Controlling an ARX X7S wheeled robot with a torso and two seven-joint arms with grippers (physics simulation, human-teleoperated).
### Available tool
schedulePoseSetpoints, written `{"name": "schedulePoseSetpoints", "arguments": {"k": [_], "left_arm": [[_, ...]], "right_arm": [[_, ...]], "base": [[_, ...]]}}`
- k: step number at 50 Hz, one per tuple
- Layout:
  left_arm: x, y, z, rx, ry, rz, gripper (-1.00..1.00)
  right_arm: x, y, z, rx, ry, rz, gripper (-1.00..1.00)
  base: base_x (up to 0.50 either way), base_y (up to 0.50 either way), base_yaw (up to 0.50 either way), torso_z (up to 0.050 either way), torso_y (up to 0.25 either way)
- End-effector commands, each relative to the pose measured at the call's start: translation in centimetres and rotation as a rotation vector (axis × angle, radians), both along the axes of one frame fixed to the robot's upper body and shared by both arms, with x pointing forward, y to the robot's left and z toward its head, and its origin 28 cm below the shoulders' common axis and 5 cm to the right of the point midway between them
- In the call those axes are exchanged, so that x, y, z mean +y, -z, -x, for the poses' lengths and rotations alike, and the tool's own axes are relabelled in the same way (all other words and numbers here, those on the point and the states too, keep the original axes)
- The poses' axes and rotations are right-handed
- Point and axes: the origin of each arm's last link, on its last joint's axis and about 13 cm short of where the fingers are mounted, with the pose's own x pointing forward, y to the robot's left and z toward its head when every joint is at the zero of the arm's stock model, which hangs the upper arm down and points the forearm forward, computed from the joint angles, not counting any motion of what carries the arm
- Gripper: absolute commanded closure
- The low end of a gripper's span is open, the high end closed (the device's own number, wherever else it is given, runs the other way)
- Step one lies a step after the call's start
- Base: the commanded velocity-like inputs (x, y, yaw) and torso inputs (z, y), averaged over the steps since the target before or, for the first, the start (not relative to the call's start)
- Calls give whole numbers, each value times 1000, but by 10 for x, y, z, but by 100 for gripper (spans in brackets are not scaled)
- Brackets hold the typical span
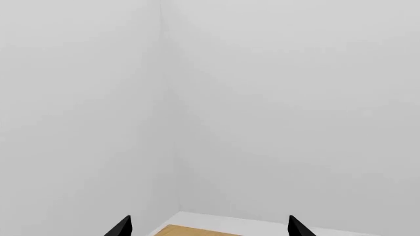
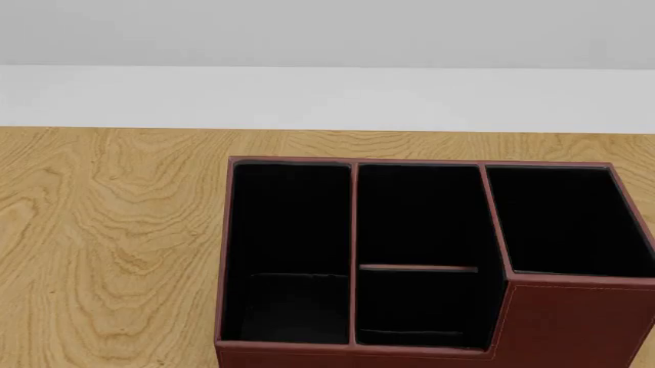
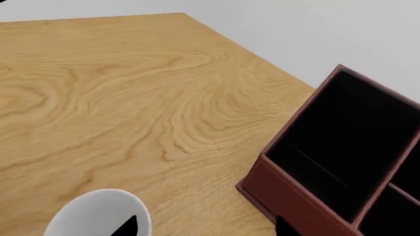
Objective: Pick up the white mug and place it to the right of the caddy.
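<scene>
A: Looking through the left wrist view, the left gripper (image 1: 208, 229) has its fingertips wide apart, facing grey walls over a wooden table (image 1: 196, 231) corner

B: Head view?

A: Only the caddy (image 2: 553, 322)

B: Right wrist view?

A: The right gripper (image 3: 206, 227) is spread, the white mug (image 3: 92, 211) near one fingertip, beside the caddy (image 3: 288, 196)

The caddy (image 2: 557, 326) is reddish-brown outside, black-lined within; the white mug (image 3: 95, 216) is plain; the table (image 2: 113, 230) shows light wood grain.
</scene>
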Motion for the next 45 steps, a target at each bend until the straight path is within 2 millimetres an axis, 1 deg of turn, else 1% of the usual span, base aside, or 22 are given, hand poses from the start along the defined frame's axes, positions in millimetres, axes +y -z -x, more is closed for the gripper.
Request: {"name": "schedulePoseSetpoints", "arguments": {"k": [1, 27, 38, 45], "left_arm": [[0, 0, 0, 0, 0, 2, -100], [-2, 0, -1, -4, 9, 5, -100], [-1, 0, -1, -4, 10, 4, -100], [-2, 0, -1, -4, 14, 6, -100]], "right_arm": [[5, 3, 8, 8, -29, 5, -100], [18, 15, 18, 50, -98, 19, -100], [22, 16, 23, 54, -116, 15, -100], [23, 19, 30, 62, -123, 2, -100]], "base": [[0, 0, 0, 0, 0], [0, 0, 0, 0, 0], [0, 0, 0, 0, 0], [0, 0, 0, 0, 0]]}}
